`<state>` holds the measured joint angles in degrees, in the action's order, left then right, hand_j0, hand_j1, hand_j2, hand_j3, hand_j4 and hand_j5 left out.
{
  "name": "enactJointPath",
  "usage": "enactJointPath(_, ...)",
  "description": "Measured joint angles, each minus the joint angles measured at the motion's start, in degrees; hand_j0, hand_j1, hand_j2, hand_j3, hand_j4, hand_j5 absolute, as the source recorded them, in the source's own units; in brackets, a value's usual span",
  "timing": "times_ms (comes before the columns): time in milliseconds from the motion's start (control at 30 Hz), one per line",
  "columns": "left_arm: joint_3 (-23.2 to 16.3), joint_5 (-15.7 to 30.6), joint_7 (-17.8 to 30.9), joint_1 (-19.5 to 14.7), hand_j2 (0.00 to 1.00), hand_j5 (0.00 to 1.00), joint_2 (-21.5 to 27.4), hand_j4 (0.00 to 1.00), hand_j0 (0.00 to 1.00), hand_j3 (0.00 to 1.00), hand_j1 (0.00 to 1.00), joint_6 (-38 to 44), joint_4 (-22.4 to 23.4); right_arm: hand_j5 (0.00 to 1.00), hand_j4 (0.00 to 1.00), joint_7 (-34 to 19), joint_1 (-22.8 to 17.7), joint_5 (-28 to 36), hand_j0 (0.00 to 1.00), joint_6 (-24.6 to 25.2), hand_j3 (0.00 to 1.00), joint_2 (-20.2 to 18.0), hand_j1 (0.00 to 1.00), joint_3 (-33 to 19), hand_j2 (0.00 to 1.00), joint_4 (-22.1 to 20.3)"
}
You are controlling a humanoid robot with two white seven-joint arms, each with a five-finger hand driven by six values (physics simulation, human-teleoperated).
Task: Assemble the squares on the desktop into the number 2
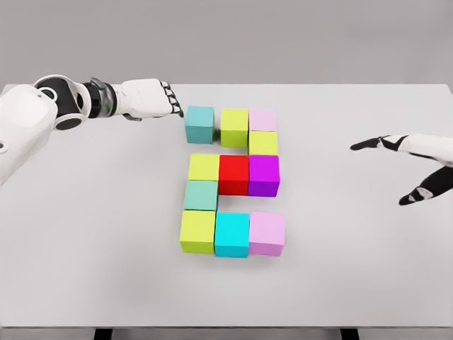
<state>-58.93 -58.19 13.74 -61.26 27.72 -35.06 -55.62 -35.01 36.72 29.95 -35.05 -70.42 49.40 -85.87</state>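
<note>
Nearest my camera, the bottom row reads yellow-green cube (197, 231), cyan cube (232, 234), pink cube (267, 233), touching side by side on the white table (85, 234). Above them I see a teal cube (201, 195), then a middle row of yellow (204, 167), red (233, 174) and purple (263, 175). Top row: teal (200, 124) slightly apart, yellow-green (234, 127), pale pink (262, 120). Left hand (151, 98) sits just beside that top teal cube, fingers curled, holding nothing. Right hand (417, 164) hovers well apart, fingers spread.
</note>
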Motion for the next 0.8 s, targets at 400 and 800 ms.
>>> enactJointPath(400,-0.31,0.13,0.0,0.0,0.87,0.87,-0.9,0.87,0.87,0.87,0.87,0.0,-0.43,1.0,1.0,0.0,-18.35,-3.87,1.0,-0.05,1.0,25.48,1.0,-33.37,1.0,19.44)
enactJointPath(800,-0.32,0.19,0.0,0.0,0.87,0.87,-1.25,0.87,0.87,0.87,0.87,0.0,-0.54,1.0,1.0,-0.01,-23.45,-11.88,1.0,-0.07,1.0,31.33,1.0,-39.36,1.0,16.81)
